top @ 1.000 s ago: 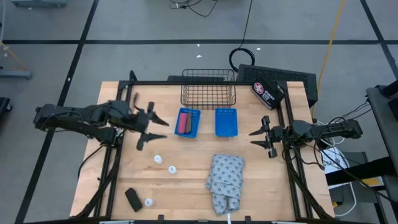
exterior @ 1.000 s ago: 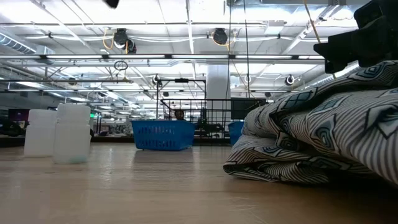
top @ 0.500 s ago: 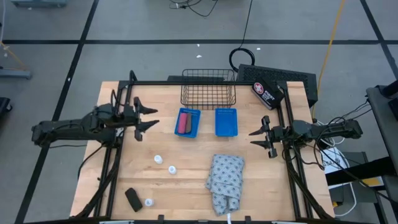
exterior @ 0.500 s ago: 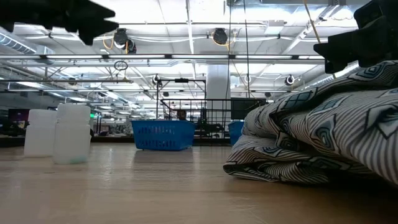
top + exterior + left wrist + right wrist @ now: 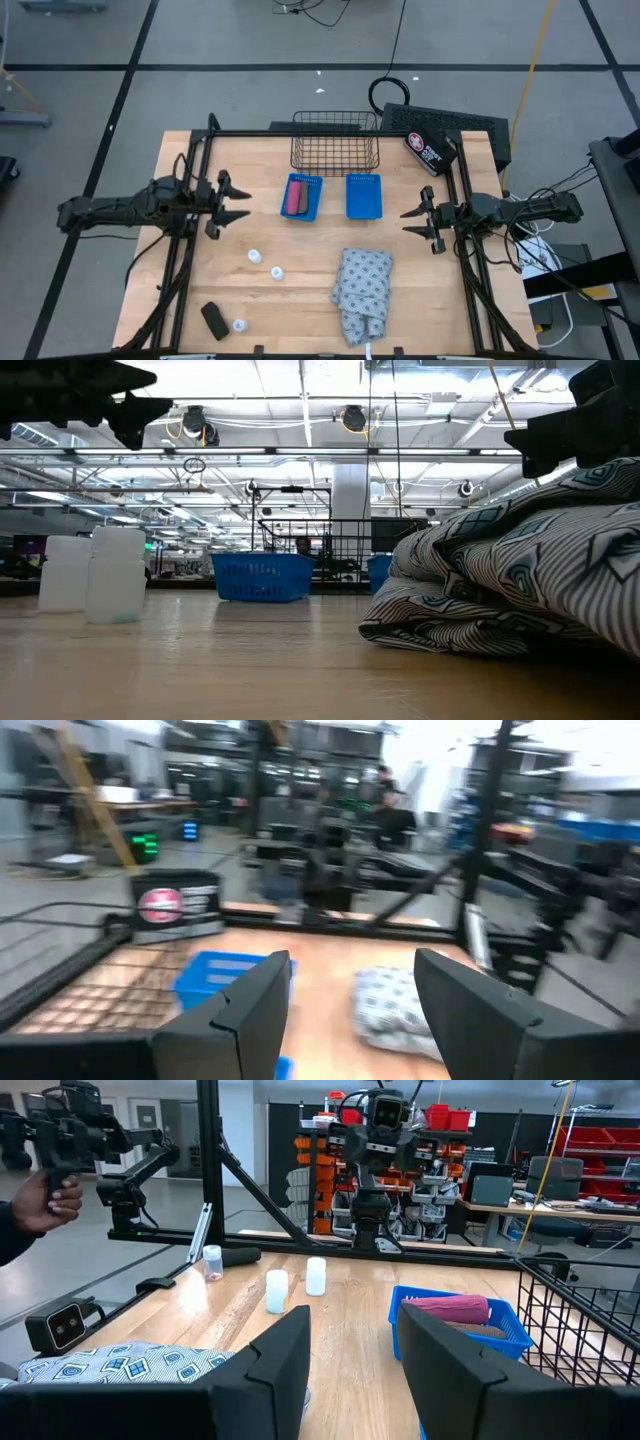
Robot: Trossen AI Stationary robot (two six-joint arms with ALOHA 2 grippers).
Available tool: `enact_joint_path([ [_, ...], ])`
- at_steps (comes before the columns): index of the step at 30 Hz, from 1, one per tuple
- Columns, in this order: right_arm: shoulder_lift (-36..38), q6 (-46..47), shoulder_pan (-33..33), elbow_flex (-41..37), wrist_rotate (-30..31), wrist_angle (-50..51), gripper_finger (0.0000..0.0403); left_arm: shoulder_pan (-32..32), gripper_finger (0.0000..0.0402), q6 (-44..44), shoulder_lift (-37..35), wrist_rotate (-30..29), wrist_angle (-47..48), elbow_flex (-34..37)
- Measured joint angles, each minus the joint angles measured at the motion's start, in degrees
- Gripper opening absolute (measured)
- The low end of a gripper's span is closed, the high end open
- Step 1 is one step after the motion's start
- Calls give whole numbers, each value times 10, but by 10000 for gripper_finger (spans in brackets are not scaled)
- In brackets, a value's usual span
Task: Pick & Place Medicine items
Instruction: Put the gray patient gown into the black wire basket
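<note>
Two open, empty grippers: my left gripper (image 5: 228, 198) hangs with fingers apart beside the left blue bin (image 5: 301, 196), which holds the pink piece (image 5: 295, 199); my right gripper (image 5: 420, 223) waits open at the table's right. I'd drop well clear of the nearest white bottle (image 5: 255, 256), the black piece (image 5: 213, 320) lying farther off.

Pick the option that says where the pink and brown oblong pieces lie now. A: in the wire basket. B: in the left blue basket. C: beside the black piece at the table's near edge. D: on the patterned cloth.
B: the high view shows the pink and brown pieces lying side by side inside the left blue basket, apart from the wire basket.
</note>
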State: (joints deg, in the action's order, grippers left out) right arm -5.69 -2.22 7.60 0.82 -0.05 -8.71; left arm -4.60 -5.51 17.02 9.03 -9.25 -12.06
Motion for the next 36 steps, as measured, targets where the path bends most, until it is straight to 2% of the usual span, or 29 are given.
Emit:
enact_joint_path([
  [4, 0, 0, 0, 0, 0, 0, 139, 9, 223, 6, -22, -9, 5, 0],
  [15, 0, 0, 0, 0, 0, 0, 139, 9, 223, 9, -117, -76, 97, 2],
  [20, 0, 0, 0, 0, 0, 0, 139, 9, 223, 5, -134, -81, 59, 38],
  [25, 0, 0, 0, 0, 0, 0, 139, 9, 223, -16, -134, -81, -58, 110],
  [36, 0, 0, 0, 0, 0, 0, 139, 33, 223, -20, -114, -89, -41, 112],
])
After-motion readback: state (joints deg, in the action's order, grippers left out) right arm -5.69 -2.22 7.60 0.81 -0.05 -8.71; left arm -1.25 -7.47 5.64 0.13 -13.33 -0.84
